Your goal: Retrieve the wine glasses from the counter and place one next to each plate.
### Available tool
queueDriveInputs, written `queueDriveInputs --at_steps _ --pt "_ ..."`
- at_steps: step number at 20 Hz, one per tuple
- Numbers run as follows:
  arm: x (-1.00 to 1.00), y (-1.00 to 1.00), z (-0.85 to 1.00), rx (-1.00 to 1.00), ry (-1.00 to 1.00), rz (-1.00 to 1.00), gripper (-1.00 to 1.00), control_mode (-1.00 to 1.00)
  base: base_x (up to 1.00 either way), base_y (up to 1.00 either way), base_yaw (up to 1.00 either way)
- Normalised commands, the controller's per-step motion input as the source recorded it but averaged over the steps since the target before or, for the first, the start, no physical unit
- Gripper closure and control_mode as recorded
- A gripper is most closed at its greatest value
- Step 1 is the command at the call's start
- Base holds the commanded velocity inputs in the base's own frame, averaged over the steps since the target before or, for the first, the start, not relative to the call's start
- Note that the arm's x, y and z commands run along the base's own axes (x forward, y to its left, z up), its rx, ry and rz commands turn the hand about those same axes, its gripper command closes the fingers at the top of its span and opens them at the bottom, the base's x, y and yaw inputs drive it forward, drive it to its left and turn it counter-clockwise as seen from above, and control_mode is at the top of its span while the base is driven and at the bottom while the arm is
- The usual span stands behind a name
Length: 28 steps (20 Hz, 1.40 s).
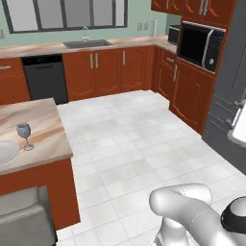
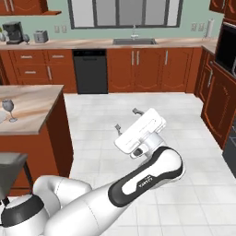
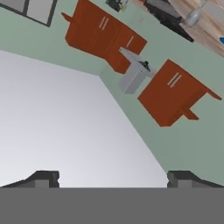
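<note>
We are seeing the gripper (image 2: 125,118) hanging in mid-air above the white tiled floor (image 1: 144,139), well apart from any counter, with its two fingers spread wide and nothing between them. In the hand view the two dark fingertips (image 3: 43,177) are standing far apart at the bottom, and the camera is pointing up toward the red-brown wall cabinets (image 3: 170,94) and the ceiling.

One wine glass (image 1: 24,136) is standing upright on the marbled bar (image 1: 43,129) at the left, just beside the rim of a pale plate (image 1: 6,151); in the right base view the same glass (image 2: 9,110) is showing near the bar's left edge.

Along the far wall the counter (image 2: 83,44) is carrying a sink (image 2: 133,41), a coffee machine (image 2: 15,32) and a toaster (image 2: 41,36). A small dark shape beside the coffee machine may be another glass, though we are finding it too small to tell.
</note>
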Motion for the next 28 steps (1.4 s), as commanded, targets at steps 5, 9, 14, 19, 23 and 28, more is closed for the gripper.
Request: queueDriveInputs --at_steps 5,9,14,19,23,28 --pt "0.00 0.00 0.00 0.00 0.00 0.00 -1.00 1.00 1.00 -0.70 0.05" --pt "0.00 0.00 0.00 0.00 0.00 0.00 -1.00 1.00 1.00 -0.52 0.15" --pt "0.00 0.00 0.00 0.00 0.00 0.00 -1.00 1.00 1.00 -0.26 0.15" --pt "0.00 0.00 0.00 0.00 0.00 0.00 -1.00 1.00 1.00 -0.25 0.15" --pt "0.00 0.00 0.00 0.00 0.00 0.00 -1.00 1.00 1.00 -0.18 0.12" --pt "0.00 0.00 0.00 0.00 0.00 0.00 -1.00 1.00 1.00 -0.01 0.03"
